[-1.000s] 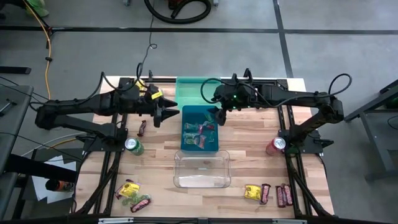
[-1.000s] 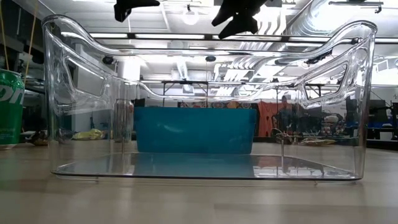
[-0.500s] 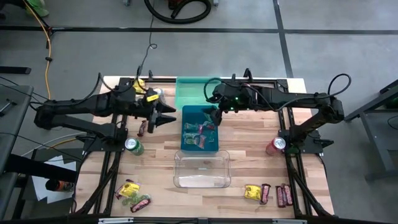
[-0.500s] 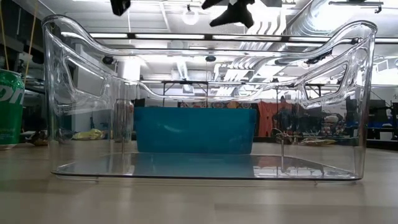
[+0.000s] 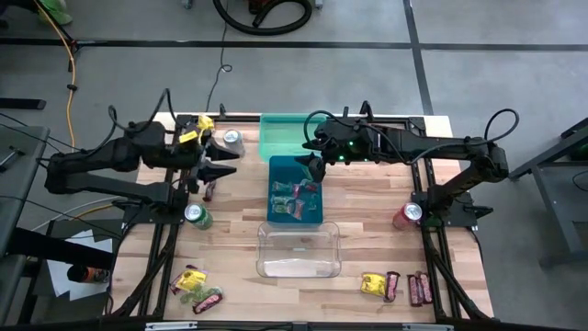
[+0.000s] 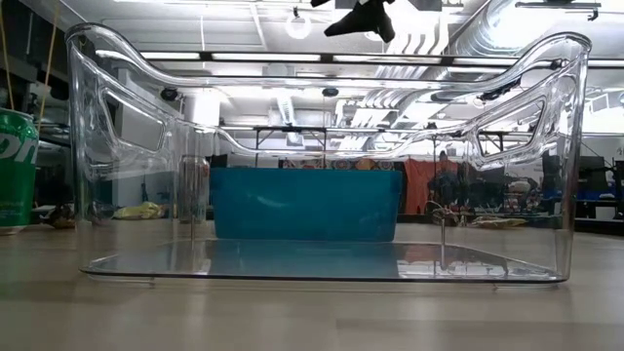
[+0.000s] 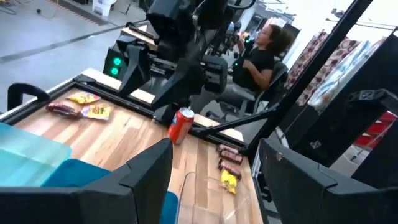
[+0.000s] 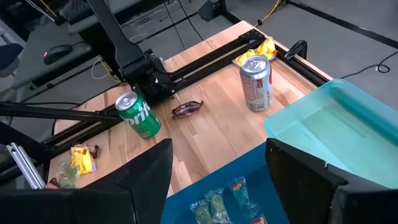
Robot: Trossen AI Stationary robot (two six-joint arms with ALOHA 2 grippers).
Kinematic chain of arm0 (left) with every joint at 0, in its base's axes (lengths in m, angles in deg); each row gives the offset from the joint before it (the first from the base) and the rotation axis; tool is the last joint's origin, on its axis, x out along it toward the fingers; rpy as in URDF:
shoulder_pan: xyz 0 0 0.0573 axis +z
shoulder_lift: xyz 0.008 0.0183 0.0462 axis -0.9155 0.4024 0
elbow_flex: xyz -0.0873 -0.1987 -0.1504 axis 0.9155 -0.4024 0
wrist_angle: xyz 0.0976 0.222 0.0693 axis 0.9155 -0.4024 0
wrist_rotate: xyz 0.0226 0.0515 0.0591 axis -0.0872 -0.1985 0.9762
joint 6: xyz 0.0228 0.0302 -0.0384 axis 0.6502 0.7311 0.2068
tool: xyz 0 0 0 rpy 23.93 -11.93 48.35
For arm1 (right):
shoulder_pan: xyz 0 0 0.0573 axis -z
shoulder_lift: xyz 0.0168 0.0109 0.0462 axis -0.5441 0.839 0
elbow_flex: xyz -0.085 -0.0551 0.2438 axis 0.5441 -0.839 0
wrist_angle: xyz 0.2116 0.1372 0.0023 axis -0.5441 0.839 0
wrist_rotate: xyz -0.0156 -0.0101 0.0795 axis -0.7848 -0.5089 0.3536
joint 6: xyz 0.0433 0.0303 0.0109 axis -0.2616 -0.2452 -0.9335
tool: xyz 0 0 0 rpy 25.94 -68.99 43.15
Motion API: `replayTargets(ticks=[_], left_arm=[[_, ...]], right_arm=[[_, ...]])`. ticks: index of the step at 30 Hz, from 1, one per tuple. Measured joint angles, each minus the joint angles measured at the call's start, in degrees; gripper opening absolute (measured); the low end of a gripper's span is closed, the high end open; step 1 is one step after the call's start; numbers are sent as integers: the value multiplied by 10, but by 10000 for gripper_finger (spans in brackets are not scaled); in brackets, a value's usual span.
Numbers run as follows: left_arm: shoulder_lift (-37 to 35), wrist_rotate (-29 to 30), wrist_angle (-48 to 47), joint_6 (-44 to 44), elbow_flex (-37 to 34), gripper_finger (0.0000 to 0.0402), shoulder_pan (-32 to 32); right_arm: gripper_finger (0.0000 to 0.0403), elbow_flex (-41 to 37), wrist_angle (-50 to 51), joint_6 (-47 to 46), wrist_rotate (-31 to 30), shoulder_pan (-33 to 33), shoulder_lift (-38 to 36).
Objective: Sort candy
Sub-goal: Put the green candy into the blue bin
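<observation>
The wooden surface [image 5: 367, 216] carries three bins in a line down its middle: a green bin [image 5: 283, 135] at the far edge, a blue bin [image 5: 296, 189] touching it, and a clear bin [image 5: 298, 249] nearest the front edge.

The blue bin holds a loose handful of mixed green, pink and red packets [image 5: 293, 199]. The green bin looks empty as far as the high view shows, and the clear bin looks empty in both the high and low views.

The left gripper [image 5: 218, 171] hangs over the left side of the surface with its jaws released and nothing between them. The right gripper [image 5: 314, 170] hovers over the far end of the blue bin, jaws likewise spread and empty.

A silver can [image 5: 231, 139], a green can [image 5: 196, 215] and a red can [image 5: 407, 214] stand on the surface.

Unsorted candy lies in small heaps: yellow and green packets with a dark bar at the front left corner [image 5: 195, 287], a yellow packet and dark bars at the front right [image 5: 395, 286], a yellow packet at the far left [image 5: 204, 123].

The nearest loose piece is a dark red-brown bar [image 5: 210, 188] just in front of the left gripper, its long axis running roughly front to back. The left arm is clearly closer, so that pick probably falls to it, reaching slightly toward the front edge.
</observation>
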Motion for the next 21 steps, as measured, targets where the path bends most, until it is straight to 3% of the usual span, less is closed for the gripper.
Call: replayTargets(ticks=[5,11,16,21], left_arm=[[2,-5,-54,-20,0,227,-11],[22,-38,-194,-135,0,227,-73],[76,-75,-271,-236,0,227,-195],[166,-101,-282,-357,0,227,-362]], right_arm=[[252,0,0,-5,0,0,0],[252,0,4,-1,0,0,0],[252,0,5,10,0,0,0],[252,0,6,29,0,0,0]])
